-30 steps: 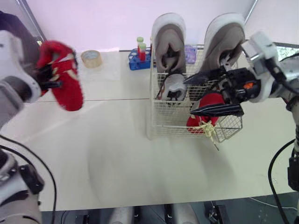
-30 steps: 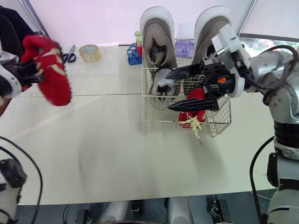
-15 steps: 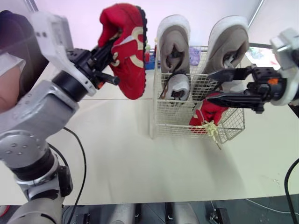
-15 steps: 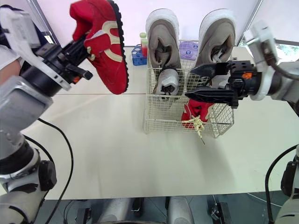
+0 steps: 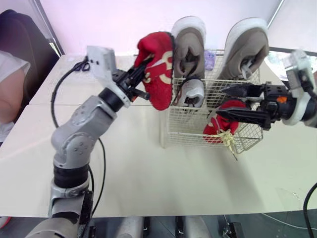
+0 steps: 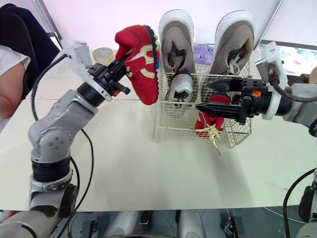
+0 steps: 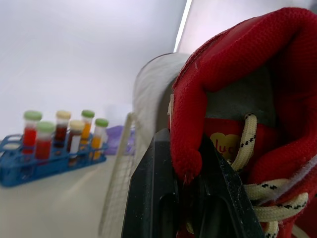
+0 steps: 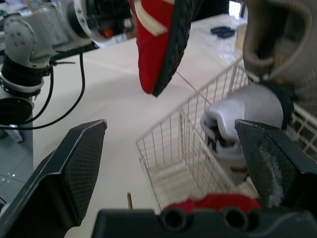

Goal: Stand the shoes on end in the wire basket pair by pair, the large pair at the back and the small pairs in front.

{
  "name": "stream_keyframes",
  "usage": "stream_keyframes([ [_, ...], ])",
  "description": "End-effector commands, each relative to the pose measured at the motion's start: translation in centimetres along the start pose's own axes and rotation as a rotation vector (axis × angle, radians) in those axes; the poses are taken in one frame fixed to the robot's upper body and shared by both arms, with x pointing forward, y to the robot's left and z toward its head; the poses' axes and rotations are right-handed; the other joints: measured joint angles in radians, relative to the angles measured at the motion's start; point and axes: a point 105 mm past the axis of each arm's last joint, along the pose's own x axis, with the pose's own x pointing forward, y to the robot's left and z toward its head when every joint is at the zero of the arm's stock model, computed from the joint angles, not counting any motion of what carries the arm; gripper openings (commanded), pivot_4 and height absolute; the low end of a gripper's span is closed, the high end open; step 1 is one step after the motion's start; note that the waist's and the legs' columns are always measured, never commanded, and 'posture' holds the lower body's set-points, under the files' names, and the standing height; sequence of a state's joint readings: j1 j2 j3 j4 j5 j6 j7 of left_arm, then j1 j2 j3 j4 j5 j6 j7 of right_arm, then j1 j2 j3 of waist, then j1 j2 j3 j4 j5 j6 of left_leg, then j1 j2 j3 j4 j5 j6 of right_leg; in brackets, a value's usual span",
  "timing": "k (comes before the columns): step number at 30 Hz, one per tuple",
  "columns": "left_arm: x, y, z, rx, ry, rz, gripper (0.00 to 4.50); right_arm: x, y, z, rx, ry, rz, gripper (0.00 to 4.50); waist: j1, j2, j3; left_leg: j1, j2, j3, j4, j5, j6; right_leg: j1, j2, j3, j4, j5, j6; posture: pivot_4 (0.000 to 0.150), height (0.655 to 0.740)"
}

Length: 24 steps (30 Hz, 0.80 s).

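**Head views.** The wire basket [image 6: 173, 124] stands on the pale table [image 6: 124, 163]. Two big grey shoes [image 6: 177, 44] stand on end at the back of it and poke out over the top. A small grey shoe [image 6: 181, 89] stands in front of the left one. A second red shoe [image 6: 210, 119] sits in the front right part, with its yellow laces hanging out through the wires.

The left gripper [image 6: 123, 77] is clamped on a red shoe [image 6: 141, 64] and holds it in the air, toe down. The shoe is just beside the basket's left side. I cannot tell if it touches the big shoe next to it.

The right gripper [image 6: 202, 95] is over the right part of the basket with its fingers apart and nothing in them. A roll of tape [image 6: 102, 53] lies at the far side of the table. A person [image 6: 10, 74] sits at the left edge.

**Left wrist view.** The two black fingers pinch the padded rim of the red shoe. A blue rack of little tubes [image 7: 49, 148] stands on the table by a plain wall.

**Right wrist view.** The fingers [image 8: 74, 168] are spread wide. Between them are the basket's front corner, the small grey shoe and the top of the second red shoe.
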<state>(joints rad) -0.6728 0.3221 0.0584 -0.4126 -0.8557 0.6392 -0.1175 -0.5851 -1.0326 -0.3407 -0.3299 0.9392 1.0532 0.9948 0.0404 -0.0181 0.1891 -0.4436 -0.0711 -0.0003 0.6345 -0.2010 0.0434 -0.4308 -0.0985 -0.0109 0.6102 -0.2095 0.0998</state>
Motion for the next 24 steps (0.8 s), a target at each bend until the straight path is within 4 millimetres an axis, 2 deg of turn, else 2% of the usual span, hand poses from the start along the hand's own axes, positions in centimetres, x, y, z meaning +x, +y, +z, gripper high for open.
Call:
stream_keyframes([
  [1, 0.7, -1.6, 1.3, 0.051, -0.078, -0.034, 0.07, -1.1, 0.4, 1.5, -0.072, -0.032, -0.049, 4.5, -0.001, 0.0, 0.0, 0.0, 0.0, 0.0, 0.0, 0.0, 0.0, 0.0, 0.0, 0.0, 0.0, 0.0, 0.0, 0.15, 0.74],
  [7, 0.8, -4.3, 0.1, 0.034, -0.059, -0.097, 0.07, -1.6, 0.1, 1.6, -0.071, -0.041, -0.089, 4.5, -0.001, 0.0, 0.0, 0.001, 0.001, 0.0, 0.0, 0.001, 0.002, 0.0, 0.001, 0.0, 0.001, 0.0, 0.0, 0.15, 0.74],
  [10, 1.3, -5.5, -1.5, 0.095, -0.028, -0.124, 0.07, -1.5, 0.0, 1.5, -0.068, -0.051, -0.101, 4.5, -0.001, 0.0, 0.0, 0.001, 0.001, 0.0, 0.002, 0.001, 0.002, 0.001, 0.001, 0.0, 0.001, 0.0, 0.0, 0.15, 0.74],
  [12, 1.7, -6.0, -1.9, 0.124, -0.03, -0.129, 0.07, -1.5, -0.1, 1.5, -0.069, -0.053, -0.112, 4.5, 0.001, 0.0, 0.0, 0.0, 0.001, 0.0, 0.003, 0.001, 0.002, 0.001, 0.001, 0.0, 0.001, 0.0, 0.0, 0.15, 0.74],
  [19, 1.7, -5.2, -3.2, 0.203, -0.011, 0.002, 0.07, -2.2, -0.3, 1.9, -0.079, -0.051, -0.152, 4.5, 0.0, 0.0, 0.0, 0.0, 0.001, 0.0, 0.004, 0.0, 0.003, 0.002, 0.001, -0.001, 0.001, 0.0, 0.0, 0.15, 0.74],
  [24, 1.3, -5.8, -4.9, 0.198, 0.02, 0.037, 0.07, -3.0, -0.5, 2.2, -0.083, -0.051, -0.183, 4.5, 0.0, 0.001, 0.0, 0.0, 0.001, 0.0, 0.007, -0.002, 0.005, 0.004, 0.001, -0.001, 0.001, 0.0, 0.0, 0.15, 0.74],
])
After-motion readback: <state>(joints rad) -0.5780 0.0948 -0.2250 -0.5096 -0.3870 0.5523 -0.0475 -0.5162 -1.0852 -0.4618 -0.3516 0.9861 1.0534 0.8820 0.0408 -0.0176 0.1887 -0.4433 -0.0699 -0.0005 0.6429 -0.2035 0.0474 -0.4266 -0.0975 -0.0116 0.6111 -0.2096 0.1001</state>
